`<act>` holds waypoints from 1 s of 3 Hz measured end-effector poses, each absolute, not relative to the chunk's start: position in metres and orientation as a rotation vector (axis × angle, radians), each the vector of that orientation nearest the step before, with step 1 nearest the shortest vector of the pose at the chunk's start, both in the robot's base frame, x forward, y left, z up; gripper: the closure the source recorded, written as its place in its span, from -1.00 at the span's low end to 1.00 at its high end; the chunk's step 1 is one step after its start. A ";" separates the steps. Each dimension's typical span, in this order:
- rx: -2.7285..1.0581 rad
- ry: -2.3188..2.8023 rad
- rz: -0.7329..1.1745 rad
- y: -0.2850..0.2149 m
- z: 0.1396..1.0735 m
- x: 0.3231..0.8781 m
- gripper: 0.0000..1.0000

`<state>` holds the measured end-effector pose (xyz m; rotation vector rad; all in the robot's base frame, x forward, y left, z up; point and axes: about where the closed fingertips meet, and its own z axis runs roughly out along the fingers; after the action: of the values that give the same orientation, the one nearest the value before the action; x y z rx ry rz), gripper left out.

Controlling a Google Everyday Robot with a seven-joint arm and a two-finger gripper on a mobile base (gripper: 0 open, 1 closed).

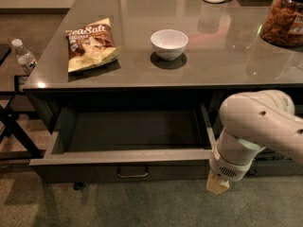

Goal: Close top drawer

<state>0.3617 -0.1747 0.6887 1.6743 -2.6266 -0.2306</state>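
Under the grey bench (227, 63), the top drawer (128, 156) stands pulled well out, its grey inner walls showing and its small bar handle (132, 174) centred on the front panel. Just beside the drawer's right front corner, the gripper (218, 184) hangs low at the end of the white arm (258, 126), pointing down; whether it is open or closed cannot be told. On the bench sit a chip bag (90, 44), a white bowl (169, 43) and a snack jar (285, 18).
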 end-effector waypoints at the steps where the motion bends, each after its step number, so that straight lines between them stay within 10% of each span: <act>1: 1.632 -2.662 -0.240 -0.163 0.661 0.371 1.00; 3: 1.608 -2.721 -0.185 -0.158 0.645 0.395 1.00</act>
<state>0.3946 -0.1579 0.6453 1.6082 -2.7206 -0.1852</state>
